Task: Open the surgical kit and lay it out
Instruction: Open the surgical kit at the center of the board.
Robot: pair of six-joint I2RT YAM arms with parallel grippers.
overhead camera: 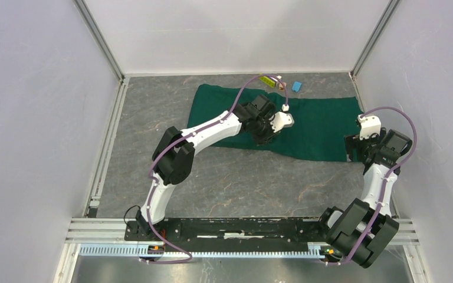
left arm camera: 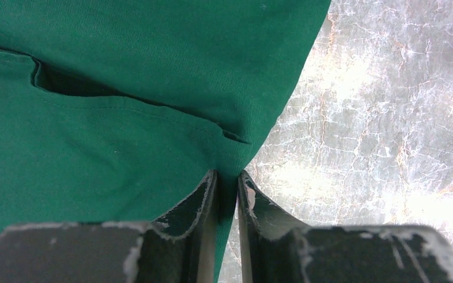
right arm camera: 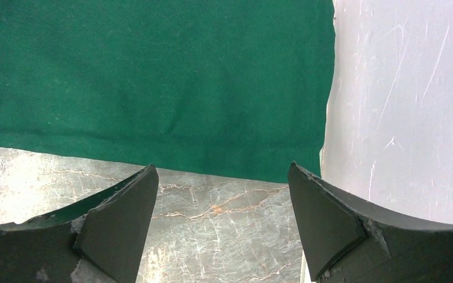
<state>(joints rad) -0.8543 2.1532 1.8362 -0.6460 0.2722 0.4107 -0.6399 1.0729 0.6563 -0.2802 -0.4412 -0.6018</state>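
My left end effector [left arm camera: 227, 177] grips the green drape's [overhead camera: 324, 127] near edge; the right end effector [right arm camera: 221, 168] hangs released at its right end.

Blue block [overhead camera: 296, 86] on grey marbled tabletop [overhead camera: 153, 118], nr back wall. Yellow-green block [overhead camera: 265, 81] to its left, apart.

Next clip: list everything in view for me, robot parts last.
dark green fabric cloth: one, dark green, far right of the table
small blue block: one, blue, beyond the cloth's far edge
small yellow-green block: one, yellow-green, left of the blue block
grey marbled table: one, grey, under everything
left arm: one, white and black, jaws pinched on a cloth edge
right arm: one, white and black, jaws open by the cloth's near right corner
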